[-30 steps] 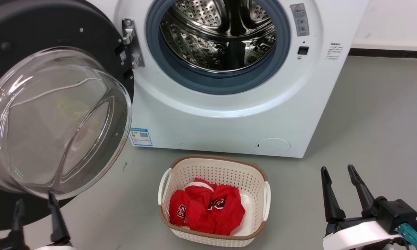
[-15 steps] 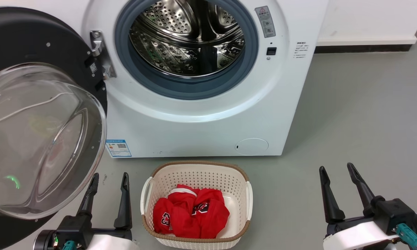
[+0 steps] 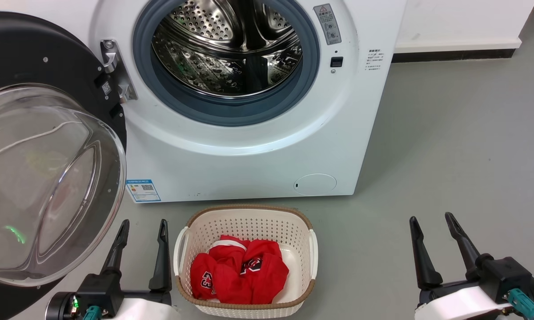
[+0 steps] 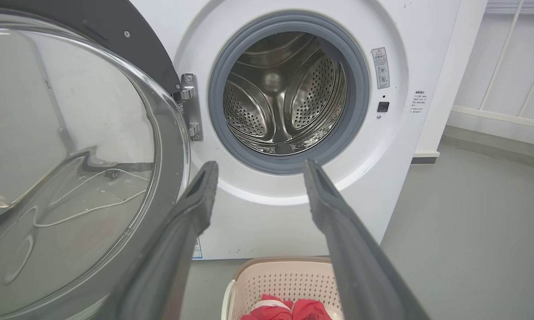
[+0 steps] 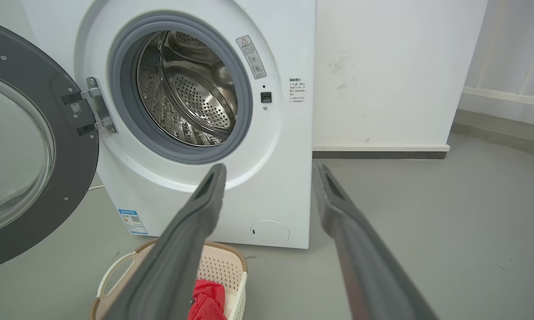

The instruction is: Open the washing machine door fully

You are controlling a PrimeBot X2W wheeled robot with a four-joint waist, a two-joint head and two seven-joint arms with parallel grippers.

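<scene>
Now, the door: the washing machine door (image 3: pixel 49 169) stands swung wide on its steel hinge (image 3: pixel 115 73), up and to the left of the left gripper (image 3: pixel 143 224), inner face toward the robot.
Left gripper: fingers parted with nothing between them. It sits just right of the door's lower rim, seemingly not touching, and just left of the laundry basket (image 3: pixel 249 209).
Right gripper: the right gripper (image 3: pixel 431 218) is likewise spread and empty, well to the right of the basket above the grey floor (image 3: pixel 449 155).
Machine: the washing machine (image 3: pixel 249 155) stands ahead of both grippers, its mouth uncovered.
Step in hand: it looks all but finished. Whether the hinge has travel left cannot be told.
Doing it well: any last nudge probably belongs on the black rim far from the hinge, with the flat of a left finger, never on the glass. The push should be slow and follow the door's arc, with the wrist kept off the basket.
Materials: the door ring is glossy black plastic and screw-dotted, and its bowl is clear glass catching reflections. The drum (image 3: pixel 226 49) is polished perforated steel, ringed by a matte grey rubber gasket (image 3: pixel 231 111).
Shapes: the door is a broad disc with a deep bulging dome, and the cabinet is boxy white. The basket is cream, perforated and round-cornered, with crumpled red cloth (image 3: pixel 240 275) inside.
</scene>
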